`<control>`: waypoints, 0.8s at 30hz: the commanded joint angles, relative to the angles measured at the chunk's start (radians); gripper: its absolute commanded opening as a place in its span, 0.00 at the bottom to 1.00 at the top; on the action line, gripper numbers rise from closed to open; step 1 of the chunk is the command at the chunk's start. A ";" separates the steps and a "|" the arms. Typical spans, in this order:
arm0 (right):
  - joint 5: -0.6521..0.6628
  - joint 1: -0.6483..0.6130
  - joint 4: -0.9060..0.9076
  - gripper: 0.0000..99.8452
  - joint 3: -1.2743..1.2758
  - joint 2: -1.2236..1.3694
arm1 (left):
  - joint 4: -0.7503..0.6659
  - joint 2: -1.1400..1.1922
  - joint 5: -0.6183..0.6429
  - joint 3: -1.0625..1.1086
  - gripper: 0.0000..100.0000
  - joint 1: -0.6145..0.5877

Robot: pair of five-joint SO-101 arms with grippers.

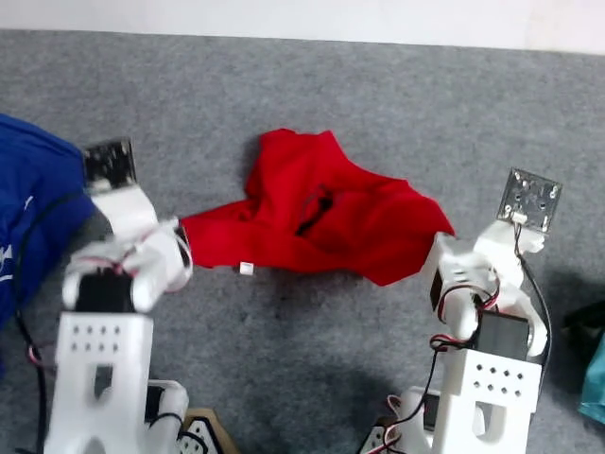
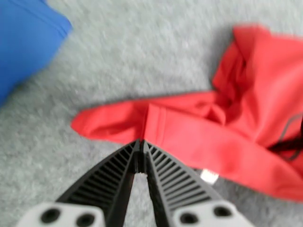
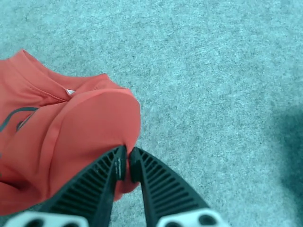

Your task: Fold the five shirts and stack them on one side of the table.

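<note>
At the left edge of the high view lies a blue shirt (image 1: pixel 24 208), apart from the red one. Just right of it, the left gripper (image 2: pixel 140 147) has its jaws drawn together above the left end of the red shirt (image 1: pixel 321 222). Its arm is bent low over the grey table (image 1: pixel 312 359) at the lower left. The red shirt lies crumpled in the middle of the frame, its long axis running left to right between the two arms. At its right end the right gripper (image 3: pixel 127 158) nips a fold of the cloth between nearly closed jaws, and that arm stands at the lower right. Each arm is nearest its own end, so I judge the coming move to be the left gripper opening to take hold of the shirt at the left end. A teal cloth (image 1: pixel 594 378) shows at the right edge
</note>
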 commanded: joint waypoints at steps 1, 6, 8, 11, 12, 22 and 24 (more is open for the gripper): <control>0.014 -0.008 -0.027 0.01 0.016 -0.019 | 0.011 -0.200 -0.080 0.170 0.09 0.030; 0.009 -0.010 -0.110 0.01 0.074 -0.015 | 0.011 -0.262 -0.089 0.255 0.18 0.031; 0.008 -0.010 -0.148 0.01 0.102 -0.015 | 0.003 -0.219 -0.091 0.249 0.15 0.033; 0.012 -0.010 -0.186 0.01 0.133 -0.015 | 0.002 -0.102 -0.092 0.208 0.14 0.059; 0.014 -0.010 -0.193 0.01 0.137 -0.015 | -0.006 -0.064 -0.092 0.191 0.14 0.065; 0.014 -0.010 -0.200 0.01 0.143 -0.013 | -0.184 0.278 -0.092 0.070 0.16 0.074; 0.014 -0.010 -0.200 0.01 0.143 -0.013 | -0.210 0.335 -0.092 0.050 0.16 0.071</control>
